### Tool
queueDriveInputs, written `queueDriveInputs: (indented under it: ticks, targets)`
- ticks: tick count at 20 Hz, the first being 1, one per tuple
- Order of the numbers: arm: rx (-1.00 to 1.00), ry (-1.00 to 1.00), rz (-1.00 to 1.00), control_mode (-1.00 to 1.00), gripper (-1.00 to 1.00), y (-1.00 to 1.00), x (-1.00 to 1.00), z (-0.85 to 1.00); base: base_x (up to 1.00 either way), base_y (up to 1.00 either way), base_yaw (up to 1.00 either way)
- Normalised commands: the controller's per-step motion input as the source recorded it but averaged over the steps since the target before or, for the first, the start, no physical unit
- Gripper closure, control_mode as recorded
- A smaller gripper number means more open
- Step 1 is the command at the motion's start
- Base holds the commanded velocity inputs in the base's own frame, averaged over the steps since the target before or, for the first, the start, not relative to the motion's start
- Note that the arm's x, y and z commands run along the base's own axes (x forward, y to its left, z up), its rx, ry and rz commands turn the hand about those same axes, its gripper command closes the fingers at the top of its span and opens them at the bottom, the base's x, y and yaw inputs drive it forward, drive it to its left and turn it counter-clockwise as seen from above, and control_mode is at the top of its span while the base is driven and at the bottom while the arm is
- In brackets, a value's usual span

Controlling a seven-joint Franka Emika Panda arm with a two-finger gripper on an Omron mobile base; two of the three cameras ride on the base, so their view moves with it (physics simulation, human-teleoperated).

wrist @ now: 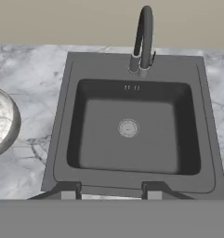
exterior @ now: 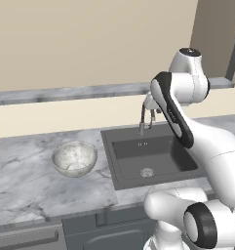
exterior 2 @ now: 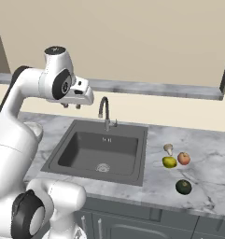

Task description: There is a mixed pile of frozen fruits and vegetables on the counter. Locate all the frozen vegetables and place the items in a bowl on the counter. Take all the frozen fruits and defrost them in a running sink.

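The sink [wrist: 132,130] serves as the landmark: a dark grey rectangular basin set into the grey-white veined marble counter [exterior: 26,180], with a round pale drain [wrist: 128,128] in the middle of its floor and a curved dark metal gooseneck faucet [wrist: 142,39] rising from its back rim. No water is visible in the basin, and it holds no food.

To the sink's left, near its rim on the counter, stands the bowl [exterior: 74,158], wide and round, with a mottled grey-white speckled surface.

To the sink's right, in the right base view, the four food pieces lie on the marble. The tan mushroom [exterior 2: 168,149] with its pale stem is nearest the back. Just in front of it sits the yellow-green lemon [exterior 2: 169,162], and the reddish-orange apple [exterior 2: 183,158] is just beside the lemon, on the side away from the sink. The dark green lump [exterior 2: 183,186] lies apart from these three, nearer the counter's front edge.

The gripper [exterior 2: 71,105] hangs high above the sink's left part, pointing down. Its fingertips [wrist: 69,193] stand well spread, holding nothing.

No brand, label or writing can be read anywhere.
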Motion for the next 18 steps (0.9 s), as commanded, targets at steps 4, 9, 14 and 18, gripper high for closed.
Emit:
queueDriveInputs:
  ticks: [4,9,14,18]
  targets:
    - [0.00,0.00,0.00,-1.00,-1.00,-0.05,-0.02,0.00,0.00,0.00,0.00]
    - [0.00,0.01,0.00,-1.00,-1.00,-0.17,-0.16,0.00,0.00,0.00,0.00]
    - [0.00,0.04,0.00,-1.00,-1.00,-0.36,-0.11,-0.05,0.00,0.00,0.00]
    - [0.00,0.04,0.00,-1.00,-1.00,-0.44,-0.07,-0.09,0.00,0.00,0.00]
